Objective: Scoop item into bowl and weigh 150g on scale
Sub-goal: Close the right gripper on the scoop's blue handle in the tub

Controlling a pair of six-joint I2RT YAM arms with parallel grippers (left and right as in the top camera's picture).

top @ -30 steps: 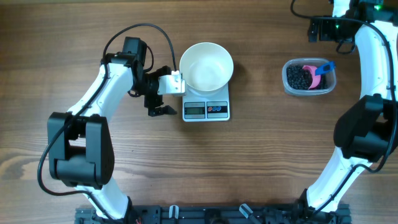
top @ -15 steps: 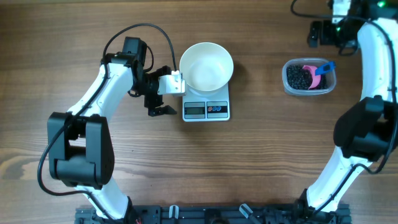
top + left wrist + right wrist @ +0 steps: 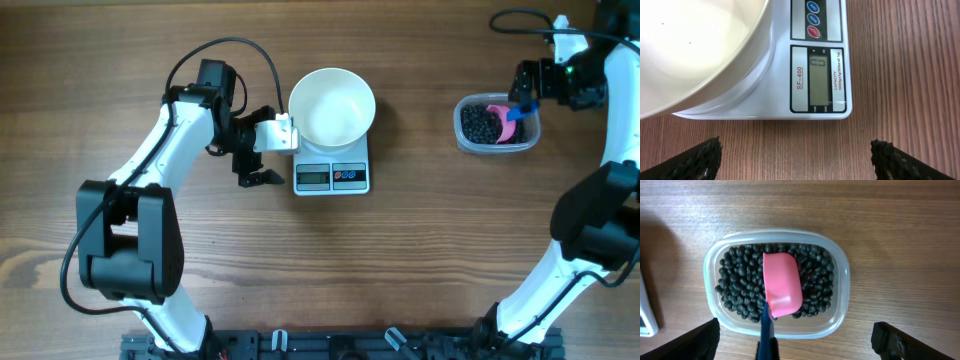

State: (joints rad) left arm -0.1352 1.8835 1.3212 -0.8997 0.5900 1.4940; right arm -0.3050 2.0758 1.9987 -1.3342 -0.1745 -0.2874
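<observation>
On the scale (image 3: 780, 112) I read "SF-400" in red beside the display (image 3: 818, 80) — it shows a single 0. "CAPACITY" runs along the other side — the finer print is too small.

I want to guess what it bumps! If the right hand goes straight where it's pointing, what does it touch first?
Probably the pink scoop, which lies on the black beans in the clear tub right ahead of the open right hand. How far off it is, the pictures don't show.
</observation>
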